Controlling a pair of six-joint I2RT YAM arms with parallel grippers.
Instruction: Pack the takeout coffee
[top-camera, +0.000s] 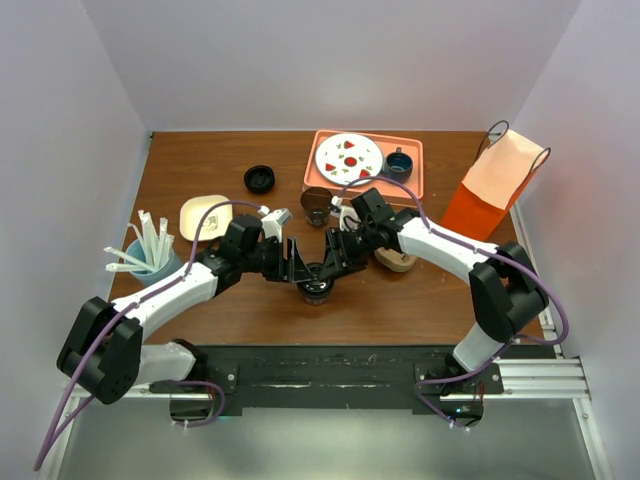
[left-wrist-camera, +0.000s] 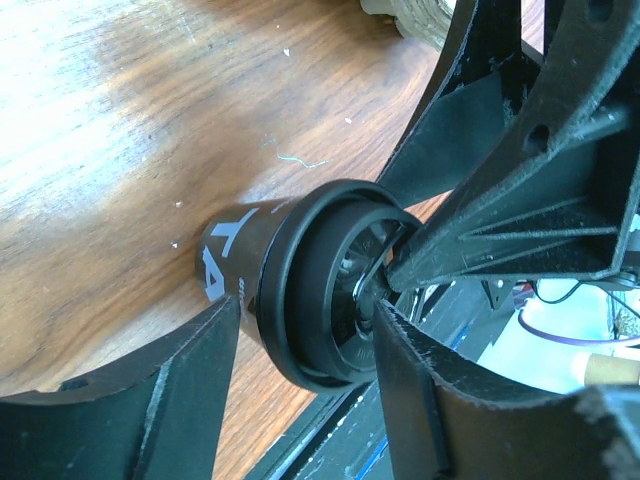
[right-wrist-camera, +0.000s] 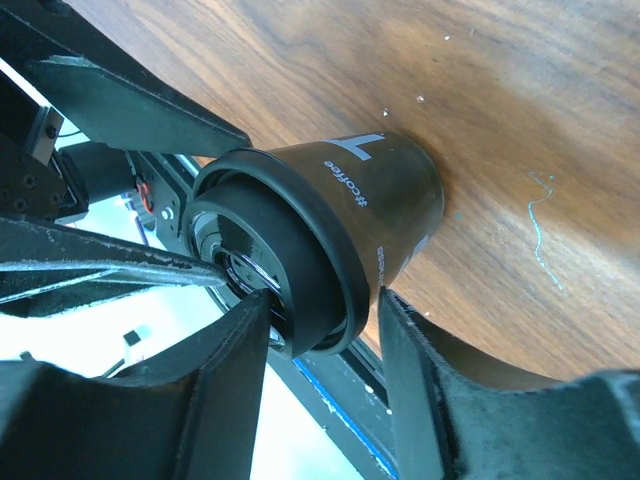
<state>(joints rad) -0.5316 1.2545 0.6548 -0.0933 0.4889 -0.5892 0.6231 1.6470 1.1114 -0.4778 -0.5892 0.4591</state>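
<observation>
Step in hand, as I judge it: press the lid down onto the cup (top-camera: 318, 289) at its rim.

To do it well:
- I should squeeze the lid rim and the cup wall together. Gripping the lid alone risks it popping off.
- The squeeze should be light, since the wall probably dents.
- Both pincers should press evenly. Two pulling against each other could tip the cup.
- I should press straight down and keep the cup upright.

The cup stands upright on the worktop (top-camera: 420, 305), near centre. It sits between both my pincers and well apart from the bag.

My right pincer (right-wrist-camera: 325, 300) is roughly half open. Its fingers (right-wrist-camera: 220, 400) sit either side of the lid rim and both look to be touching it. I read that as grasping the cup at the rim.

My left pincer (left-wrist-camera: 310, 315) is also part open. One finger (left-wrist-camera: 190, 390) touches the cup wall under the rim. The other lies across the lid top in the wrist view, and I cannot tell whether it presses or hovers. So I cannot tell whether the left pincer is gripping or released.

In the top view the two pincers meet over the cup, mine on the left from the left and mine on the right from the right. Their tips are just beside each other.
</observation>
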